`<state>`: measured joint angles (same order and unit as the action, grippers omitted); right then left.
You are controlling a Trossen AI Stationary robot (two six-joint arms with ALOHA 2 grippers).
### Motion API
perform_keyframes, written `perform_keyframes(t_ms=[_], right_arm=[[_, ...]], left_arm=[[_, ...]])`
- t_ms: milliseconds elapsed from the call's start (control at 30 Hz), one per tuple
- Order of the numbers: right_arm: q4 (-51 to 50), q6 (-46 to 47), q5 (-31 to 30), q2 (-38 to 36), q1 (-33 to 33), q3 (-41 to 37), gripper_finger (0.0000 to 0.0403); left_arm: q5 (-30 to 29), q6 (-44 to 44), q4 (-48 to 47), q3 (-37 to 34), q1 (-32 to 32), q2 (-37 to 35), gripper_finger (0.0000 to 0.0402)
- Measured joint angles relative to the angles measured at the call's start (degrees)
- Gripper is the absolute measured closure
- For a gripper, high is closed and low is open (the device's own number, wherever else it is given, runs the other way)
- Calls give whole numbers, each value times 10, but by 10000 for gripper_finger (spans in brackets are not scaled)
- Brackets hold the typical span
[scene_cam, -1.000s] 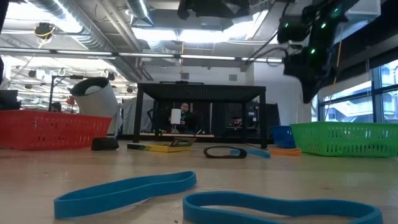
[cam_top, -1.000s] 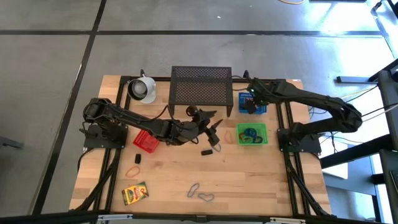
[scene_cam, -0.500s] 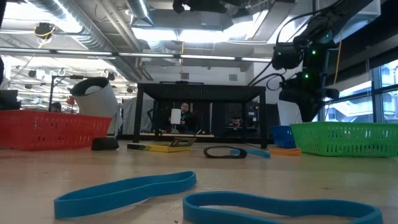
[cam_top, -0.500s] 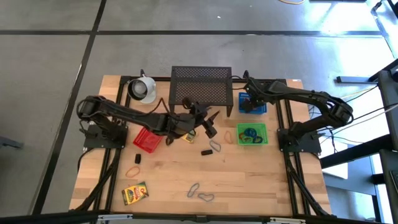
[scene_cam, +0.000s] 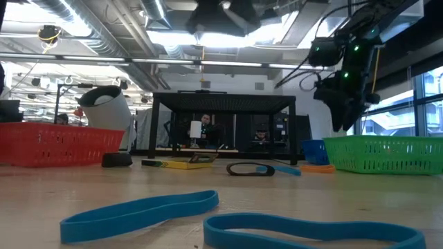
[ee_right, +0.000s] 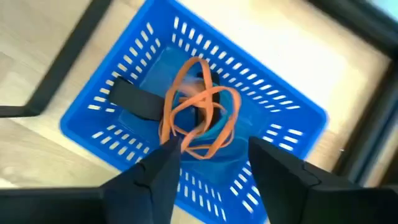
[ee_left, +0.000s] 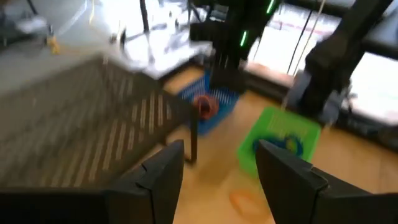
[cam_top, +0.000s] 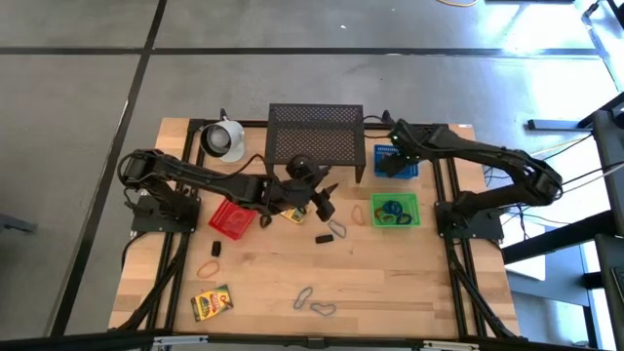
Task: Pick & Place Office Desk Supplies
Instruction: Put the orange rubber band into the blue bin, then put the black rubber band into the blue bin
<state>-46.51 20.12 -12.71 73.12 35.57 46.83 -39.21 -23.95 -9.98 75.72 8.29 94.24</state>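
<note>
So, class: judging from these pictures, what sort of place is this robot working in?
Probably a robotics lab or workshop in an industrial-style hall: a wooden table standing on bare concrete floor, exposed ceiling ducts, and people seated at desks in the background.

No text or label (anywhere shown) can be read.

The left wrist view is blurred throughout; the reddish thing (ee_left: pixel 204 106) in the blue basket (ee_left: pixel 208 112) cannot be identified. From above, that basket's (cam_top: pixel 395 162) contents sit under the right arm.
</note>
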Motion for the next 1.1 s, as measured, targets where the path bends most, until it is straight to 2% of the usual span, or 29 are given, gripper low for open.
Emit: perform_keyframes(t_ms=[100, 233, 300, 433, 567, 667, 1100], right_arm=[[-23, 0, -2, -42, -1, 0, 202], [-43, 0, -25, -104, -14, 0, 202], [-45, 0, -45, -137, -27, 0, 205], [-38, 0, -62, -193, -52, 0, 210], [-37, 0, -62, -225, -68, 0, 211], [-37, 2, -61, -238, -80, 0, 211], [-49, 45, -57, -264, -144, 0, 211]], left_arm=[[41, -77, -87, 0, 10, 0, 208], [144, -195, -232, 0, 27, 1, 208], [189, -218, -263, -4, 39, 5, 208], [228, -167, -213, -24, 68, 26, 208], [227, -120, -121, -31, 75, 77, 208], [227, -118, -79, -31, 68, 118, 208], [238, -58, -44, -31, 48, 223, 207]])
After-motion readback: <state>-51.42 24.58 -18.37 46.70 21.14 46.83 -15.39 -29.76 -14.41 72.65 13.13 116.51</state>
